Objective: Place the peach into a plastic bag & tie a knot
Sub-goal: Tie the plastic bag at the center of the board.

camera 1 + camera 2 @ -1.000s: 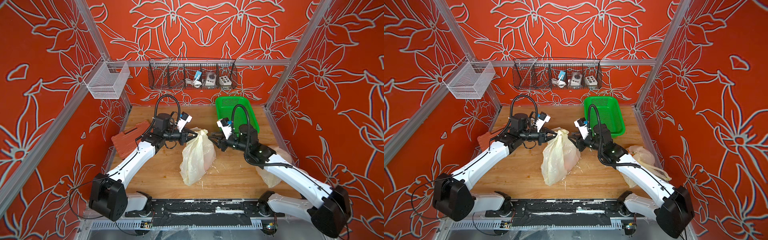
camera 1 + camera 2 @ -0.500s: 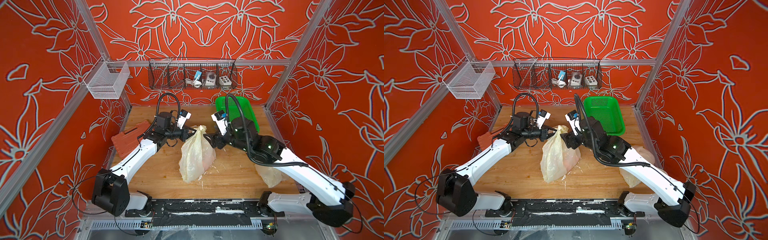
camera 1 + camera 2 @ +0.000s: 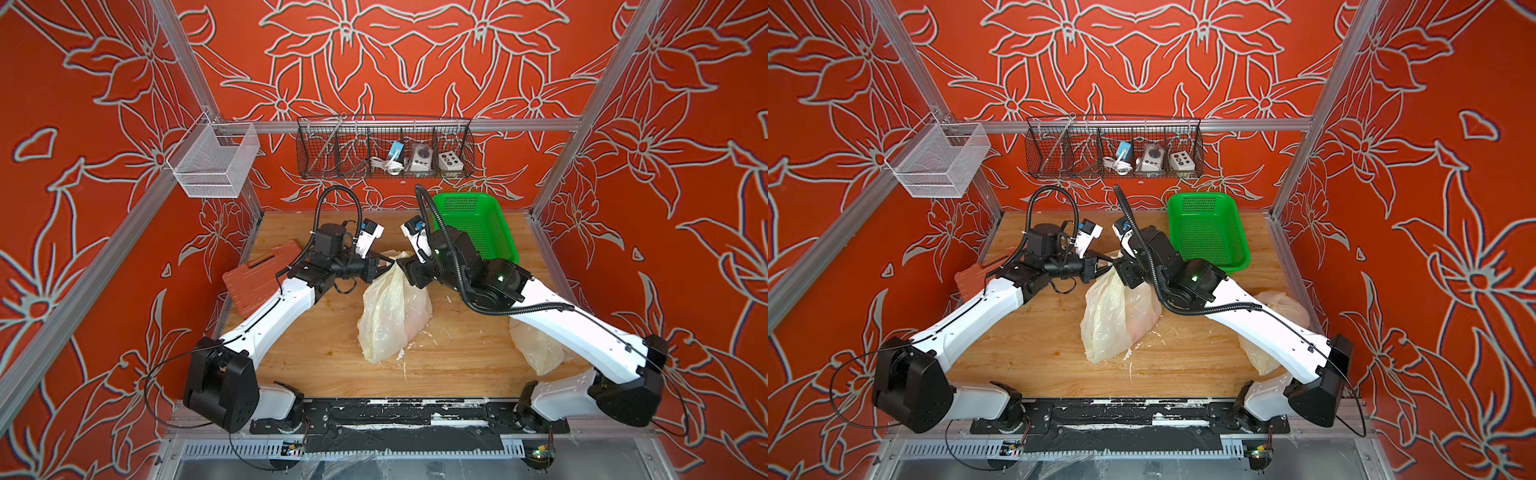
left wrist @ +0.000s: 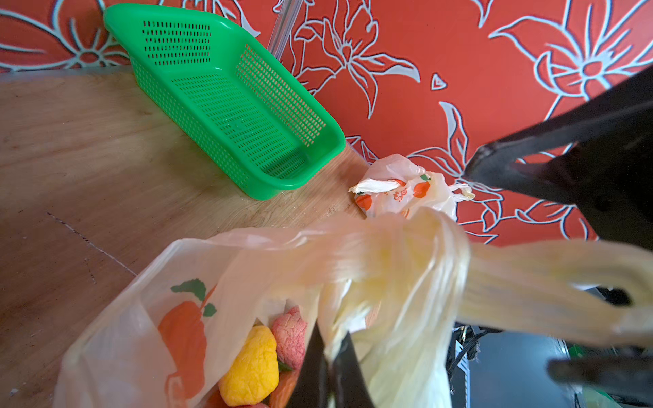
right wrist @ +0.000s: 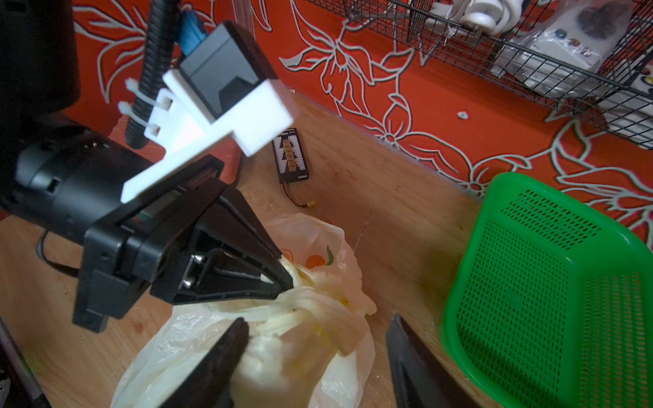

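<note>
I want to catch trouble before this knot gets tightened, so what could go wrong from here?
The right pincer stands open astride the knot; closing there may pinch the knot itself rather than a loop end, so it may not tighten. The left pincer grips only a thin strand of the bag; a hard pull could slip it or tear it.

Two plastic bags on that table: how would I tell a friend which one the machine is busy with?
Find the wooden table, then its middle, near the green basket. The cream bag there stands tall, its knotted top pinched by the left gripper; the other bag lies slumped under the right arm.
</note>
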Motion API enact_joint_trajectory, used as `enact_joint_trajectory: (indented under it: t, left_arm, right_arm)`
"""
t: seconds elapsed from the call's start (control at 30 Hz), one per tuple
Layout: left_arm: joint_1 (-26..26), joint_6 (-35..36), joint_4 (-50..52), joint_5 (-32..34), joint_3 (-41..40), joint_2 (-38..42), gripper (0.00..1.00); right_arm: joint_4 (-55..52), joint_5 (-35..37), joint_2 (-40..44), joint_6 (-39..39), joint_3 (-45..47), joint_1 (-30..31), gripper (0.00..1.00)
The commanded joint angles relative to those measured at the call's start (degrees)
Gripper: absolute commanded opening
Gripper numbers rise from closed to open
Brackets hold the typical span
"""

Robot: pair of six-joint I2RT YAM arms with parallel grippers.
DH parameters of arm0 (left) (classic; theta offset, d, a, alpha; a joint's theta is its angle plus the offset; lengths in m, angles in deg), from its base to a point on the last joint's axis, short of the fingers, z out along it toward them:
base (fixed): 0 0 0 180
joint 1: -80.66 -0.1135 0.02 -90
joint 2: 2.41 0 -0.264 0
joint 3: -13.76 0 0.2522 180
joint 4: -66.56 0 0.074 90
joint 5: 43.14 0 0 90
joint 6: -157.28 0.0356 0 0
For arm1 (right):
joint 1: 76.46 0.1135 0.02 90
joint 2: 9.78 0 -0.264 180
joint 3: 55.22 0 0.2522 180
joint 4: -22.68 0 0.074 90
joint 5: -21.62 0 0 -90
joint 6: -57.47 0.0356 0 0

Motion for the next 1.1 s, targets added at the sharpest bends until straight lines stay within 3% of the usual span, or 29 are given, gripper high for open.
enact_joint_trajectory:
  t: [0.0,0.13,0.2,0.4,0.6,0.87,1.07]
  left_arm:
    - [0.27,-0.17,0.26,-0.65,1.43,0.31,0.0]
    - [-0.13,-0.74,1.28,1.49,1.43,1.14,0.0]
    - [-1.76,-2.19,2.03,1.59,1.61,1.93,0.0]
    - [-11.73,-9.63,0.01,-0.21,-2.46,7.03,0.0]
    - [-14.31,-7.87,5.45,3.01,-4.02,8.72,0.0]
    - [-24.14,-12.48,8.4,7.59,-13.0,10.72,0.0]
    - [-26.84,-13.22,8.21,7.88,-14.92,11.08,0.0]
  right_arm:
    - [0.79,2.36,-0.87,-0.74,-1.52,0.39,0.47]
    - [1.54,3.86,0.4,-0.8,-0.17,-0.02,0.11]
    - [1.67,4.37,1.66,-0.72,1.14,-0.71,0.0]
    - [2.18,3.48,7.45,3.77,8.99,-8.5,0.0]
    - [0.95,4.04,9.56,6.78,15.38,-16.12,0.0]
    - [0.61,7.04,10.01,14.46,26.76,-24.52,0.0]
    - [-0.11,3.38,10.13,16.44,28.52,-30.43,0.0]
